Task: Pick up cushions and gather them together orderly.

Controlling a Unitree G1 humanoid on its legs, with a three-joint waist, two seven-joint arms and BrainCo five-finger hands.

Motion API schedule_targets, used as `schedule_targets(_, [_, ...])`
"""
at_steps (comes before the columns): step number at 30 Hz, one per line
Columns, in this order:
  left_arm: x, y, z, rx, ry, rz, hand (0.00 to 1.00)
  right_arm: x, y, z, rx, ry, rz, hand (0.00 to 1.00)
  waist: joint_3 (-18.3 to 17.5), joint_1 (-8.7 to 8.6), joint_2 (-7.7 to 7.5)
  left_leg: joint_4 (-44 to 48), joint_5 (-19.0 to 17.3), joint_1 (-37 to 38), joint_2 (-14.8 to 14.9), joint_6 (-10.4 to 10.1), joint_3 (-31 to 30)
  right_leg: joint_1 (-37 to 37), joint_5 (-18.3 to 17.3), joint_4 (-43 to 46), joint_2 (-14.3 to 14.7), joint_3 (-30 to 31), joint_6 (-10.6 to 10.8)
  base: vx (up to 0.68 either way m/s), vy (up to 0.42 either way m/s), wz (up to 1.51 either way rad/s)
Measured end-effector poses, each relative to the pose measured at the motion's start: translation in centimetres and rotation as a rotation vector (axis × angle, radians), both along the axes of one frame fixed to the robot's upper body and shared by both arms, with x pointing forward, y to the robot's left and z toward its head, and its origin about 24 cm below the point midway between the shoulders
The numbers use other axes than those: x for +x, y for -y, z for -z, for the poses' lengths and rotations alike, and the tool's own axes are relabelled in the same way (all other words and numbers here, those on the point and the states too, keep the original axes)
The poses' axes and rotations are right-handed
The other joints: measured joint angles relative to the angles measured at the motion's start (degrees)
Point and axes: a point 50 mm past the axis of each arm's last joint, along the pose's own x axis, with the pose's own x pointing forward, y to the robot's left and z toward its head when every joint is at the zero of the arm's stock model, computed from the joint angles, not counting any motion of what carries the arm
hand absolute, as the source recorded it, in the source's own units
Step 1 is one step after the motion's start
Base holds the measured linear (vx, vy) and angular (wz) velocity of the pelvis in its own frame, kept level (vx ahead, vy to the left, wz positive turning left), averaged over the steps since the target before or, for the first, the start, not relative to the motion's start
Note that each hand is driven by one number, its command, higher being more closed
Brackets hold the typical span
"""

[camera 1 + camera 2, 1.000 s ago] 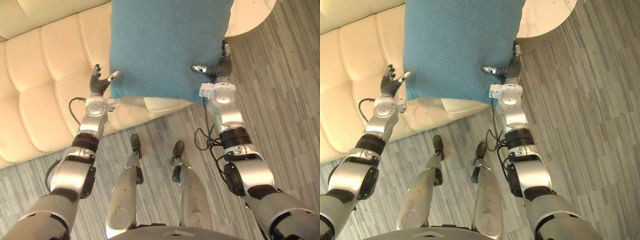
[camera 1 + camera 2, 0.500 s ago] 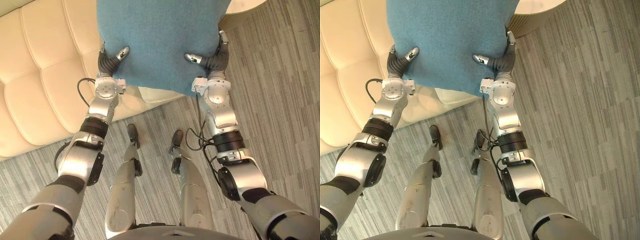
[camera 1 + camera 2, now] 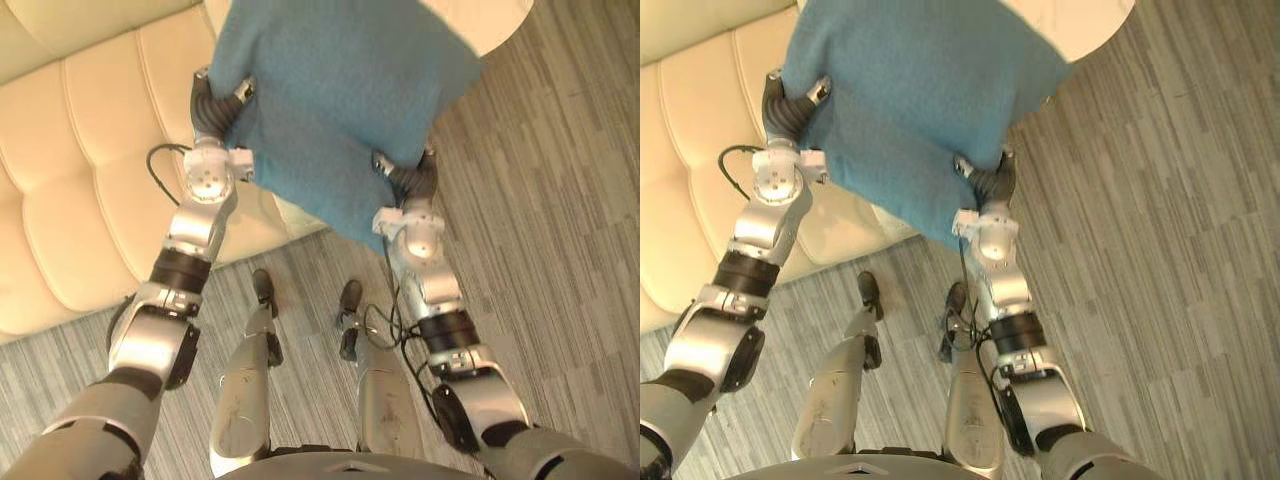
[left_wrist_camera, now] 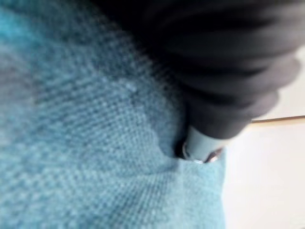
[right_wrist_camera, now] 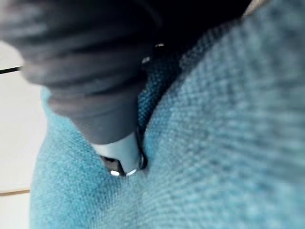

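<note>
A large blue cushion [image 3: 330, 90] hangs in front of me above the sofa's edge, tilted so that its corner on my right hangs lower. My left hand [image 3: 212, 108] grips its left edge, thumb on the near face and fingers hidden behind. My right hand [image 3: 410, 182] grips the low corner the same way. The left wrist view has the thumb [image 4: 202, 143] dug into the blue fabric [image 4: 86, 143]. Seen from the right wrist, that hand's thumb [image 5: 119, 152] dents the blue cloth [image 5: 228, 133] as well.
A cream tufted sofa [image 3: 80, 180] fills the left side. A round white table [image 3: 495, 20] stands at the top right. Grey striped floor [image 3: 560, 220] runs along the right and below.
Both hands came in from the cushion's sides and closed on its edges. The cushion has risen and turned, its right-hand corner dropping toward me.
</note>
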Motion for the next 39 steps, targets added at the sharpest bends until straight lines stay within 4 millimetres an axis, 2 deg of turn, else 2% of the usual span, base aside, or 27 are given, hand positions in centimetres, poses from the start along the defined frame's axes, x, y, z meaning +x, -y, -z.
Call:
schedule_targets(4, [-1.8,0.4,4.5,-0.048,-0.095,0.022,1.00,-1.8,0.4,1.9,0.012,-0.035,-0.013,1.00,-0.18,-0.53,0.06,-1.08,0.01,5.07,-0.15,0.02,-0.62,5.21,-1.24,-0.46,0.13,-0.83,0.25,0.08,-0.039,0.06])
schedule_targets(8, [-4.6,0.3,7.1,-0.094,-0.122,0.036,1.00,-3.7,0.6,3.2,-0.002,-0.051,-0.035,1.00,-1.05,-0.71,0.12,-3.01,0.36,8.68,-0.26,0.01,-1.25,9.09,-1.48,-2.21,0.67,-1.61,0.21,0.09,-0.026,0.07])
schedule_targets(11, [-6.7,-0.2,10.3,-0.084,-0.206,0.024,1.00,-5.1,0.7,5.4,-0.065,-0.117,-0.037,1.00,-5.14,-0.87,0.16,-5.23,1.01,10.38,-0.40,-0.02,-2.57,11.30,-1.19,-4.71,1.44,-1.92,0.51,0.10,-0.009,0.08])
schedule_targets(12, [-7.1,-0.2,10.7,-0.092,-0.217,0.024,1.00,-5.3,0.7,5.8,-0.070,-0.129,-0.033,1.00,-5.16,-0.91,0.14,-5.23,1.00,11.12,-0.42,-0.02,-2.70,12.38,-1.17,-5.18,1.50,-2.11,0.53,0.10,-0.003,0.16])
schedule_targets(14, [-9.2,-0.5,12.4,-0.121,-0.264,0.026,1.00,-6.7,1.0,7.7,-0.091,-0.197,-0.036,1.00,-7.35,-0.84,0.16,-5.23,0.93,13.32,-0.77,-0.08,-3.43,15.83,-1.16,-6.99,1.51,-2.87,0.58,0.09,0.007,0.15])
schedule_targets(19, [-12.2,-1.0,14.6,-0.144,-0.332,-0.005,1.00,-8.6,0.7,8.6,-0.115,-0.234,-0.047,1.00,-11.30,-0.39,0.41,-5.24,-0.09,16.66,-0.66,-0.65,-4.31,20.20,-1.10,-9.03,2.01,-3.15,0.78,0.05,0.003,0.03])
schedule_targets(21, [-13.5,-1.3,16.0,-0.144,-0.387,-0.028,1.00,-9.2,0.3,9.0,-0.162,-0.247,-0.058,1.00,-14.47,-0.42,0.56,-5.26,-0.44,17.48,-0.52,-0.79,-4.56,21.53,-0.90,-10.22,2.43,-3.10,0.94,0.00,0.000,0.00])
schedule_targets(23, [-14.2,-1.3,16.5,-0.152,-0.405,-0.038,1.00,-9.6,0.3,9.1,-0.174,-0.249,-0.058,1.00,-14.83,-0.27,0.79,-5.29,-1.21,19.29,-0.33,-1.15,-5.18,23.90,-0.79,-11.29,2.61,-3.23,1.03,0.00,0.011,0.06])
schedule_targets(26, [-15.6,-1.6,17.2,-0.156,-0.436,-0.048,1.00,-10.2,0.3,9.5,-0.217,-0.264,-0.064,1.00,-17.58,-0.26,1.75,-5.62,-1.49,20.27,-0.27,-1.21,-5.74,26.01,-0.67,-13.37,3.10,-3.29,1.06,-0.01,0.017,0.06])
schedule_targets(30, [-16.4,-1.8,17.6,-0.161,-0.458,-0.046,1.00,-10.3,0.2,9.6,-0.254,-0.269,-0.067,1.00,-19.07,0.21,2.76,-5.57,-1.48,21.61,-0.16,-1.24,-5.95,28.54,0.60,-15.45,3.64,-3.29,1.04,0.00,0.005,0.03])
schedule_targets(35, [-16.7,-1.8,17.8,-0.174,-0.469,-0.043,1.00,-10.4,0.2,10.2,-0.257,-0.294,-0.069,1.00,-19.87,0.68,3.39,-5.03,-0.98,22.16,-0.23,-0.93,-7.46,30.05,1.11,-15.45,3.70,-4.65,1.08,0.01,0.006,0.14])
schedule_targets(39, [-16.7,-2.2,17.8,-0.176,-0.467,-0.059,1.00,-10.0,-0.3,11.5,-0.272,-0.343,-0.097,1.00,-19.86,1.20,3.50,-1.79,-1.28,19.10,0.10,-1.12,-10.03,29.15,0.34,-13.23,3.62,-6.87,0.65,-0.06,0.000,0.33])
